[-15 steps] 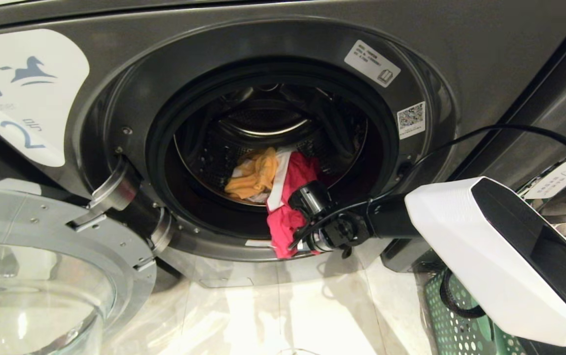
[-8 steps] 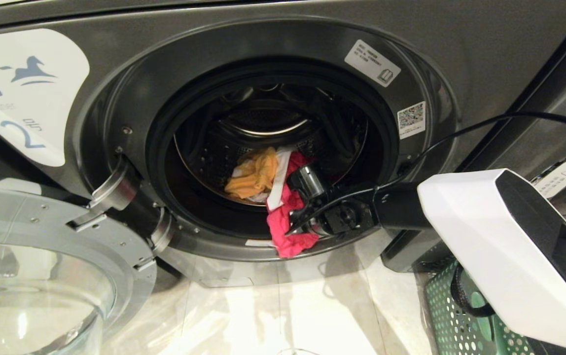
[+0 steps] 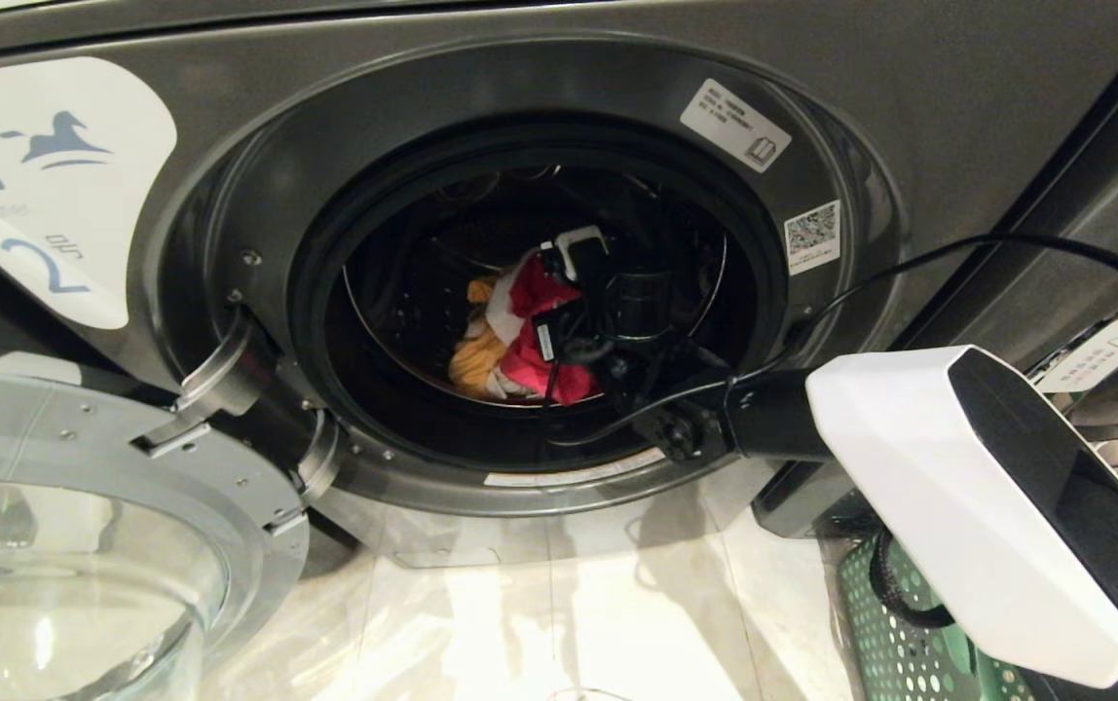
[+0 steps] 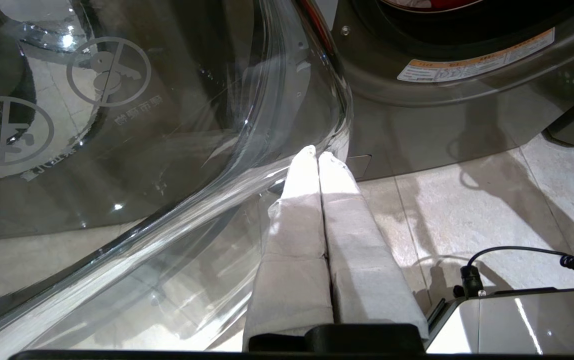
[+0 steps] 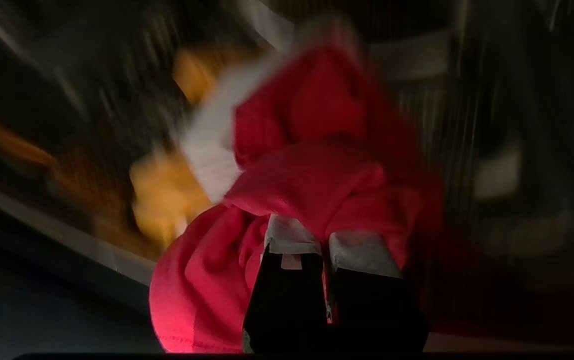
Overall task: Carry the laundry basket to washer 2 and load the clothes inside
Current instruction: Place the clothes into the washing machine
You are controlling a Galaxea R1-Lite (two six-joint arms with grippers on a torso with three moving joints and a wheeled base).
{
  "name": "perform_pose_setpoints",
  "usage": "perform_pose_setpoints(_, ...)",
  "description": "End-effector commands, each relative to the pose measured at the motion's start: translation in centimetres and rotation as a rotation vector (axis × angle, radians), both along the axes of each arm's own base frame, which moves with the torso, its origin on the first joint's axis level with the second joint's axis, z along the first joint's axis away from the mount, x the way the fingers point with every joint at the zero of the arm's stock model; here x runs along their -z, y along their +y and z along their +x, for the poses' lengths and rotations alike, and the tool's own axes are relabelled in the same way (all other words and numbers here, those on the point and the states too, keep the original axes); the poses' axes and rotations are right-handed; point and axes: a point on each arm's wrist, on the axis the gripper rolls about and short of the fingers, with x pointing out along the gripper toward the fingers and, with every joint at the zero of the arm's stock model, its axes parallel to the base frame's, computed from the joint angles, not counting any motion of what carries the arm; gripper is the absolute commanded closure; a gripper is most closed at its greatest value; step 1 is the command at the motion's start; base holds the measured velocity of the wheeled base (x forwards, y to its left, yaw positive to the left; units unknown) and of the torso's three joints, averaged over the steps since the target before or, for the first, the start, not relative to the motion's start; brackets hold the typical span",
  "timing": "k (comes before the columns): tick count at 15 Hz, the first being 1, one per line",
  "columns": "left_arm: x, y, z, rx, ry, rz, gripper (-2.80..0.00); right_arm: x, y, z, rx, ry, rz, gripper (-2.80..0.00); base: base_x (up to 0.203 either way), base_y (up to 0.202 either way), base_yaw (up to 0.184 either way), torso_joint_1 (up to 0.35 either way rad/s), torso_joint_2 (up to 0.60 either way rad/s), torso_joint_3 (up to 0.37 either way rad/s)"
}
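Head view, right arm (image 3: 958, 497) reaching into washer 2 (image 3: 949, 107), right gripper (image 5: 324, 240) clamped on pink-red garment (image 5: 312, 175)

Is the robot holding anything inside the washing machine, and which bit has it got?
The right gripper is shut on a bunched fold of the pink-red garment inside washer 2. The left gripper holds nothing.

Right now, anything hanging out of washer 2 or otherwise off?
Nothing stands out. The clothes sit wholly inside the drum of washer 2, clear of the door seal. The right gripper is shut on the pink-red garment in there.
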Motion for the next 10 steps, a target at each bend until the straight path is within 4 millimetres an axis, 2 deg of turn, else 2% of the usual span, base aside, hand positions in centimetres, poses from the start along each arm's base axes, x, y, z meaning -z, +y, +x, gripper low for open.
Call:
perform_pose_setpoints(1,0.0,0.0,0.0,0.0,0.001,0.0,0.0,0.9,0.4,0.5,-0.021,-0.135,0.007,0.0,0.0,0.0,0.0,0.0,0.0,0.0)
perform_pose_setpoints(3,0.0,0.0,0.0,0.0,0.001,0.001,0.0,1.3,0.3,0.8,-0.077,-0.312,-0.027,0.0,0.0,0.0,0.0,0.0,0.0,0.0)
perform_pose_setpoints(4,0.0,0.0,0.0,0.0,0.001,0.0,0.0,2.2,0.3,1.0,-0.128,-0.393,-0.048,0.0,0.0,0.0,0.0,0.0,0.0,0.0)
perform_pose_setpoints(6,0.0,0.0,0.0,0.0,0.001,0.001,0.0,4.9,0.4,1.9,-0.145,-0.394,-0.087,0.0,0.0,0.0,0.0,0.0,0.0,0.0)
perform_pose_setpoints(8,0.0,0.0,0.0,0.0,0.001,0.0,0.0,6.7,-0.6,3.3,-0.128,-0.327,-0.136,0.0,0.0,0.0,0.0,0.0,0.0,0.0)
perform_pose_setpoints(10,0.0,0.0,0.0,0.0,0.001,0.001,0.0,7.2,-2.0,4.5,-0.107,-0.287,-0.163,0.0,0.0,0.0,0.0,0.0,0.0,0.0)
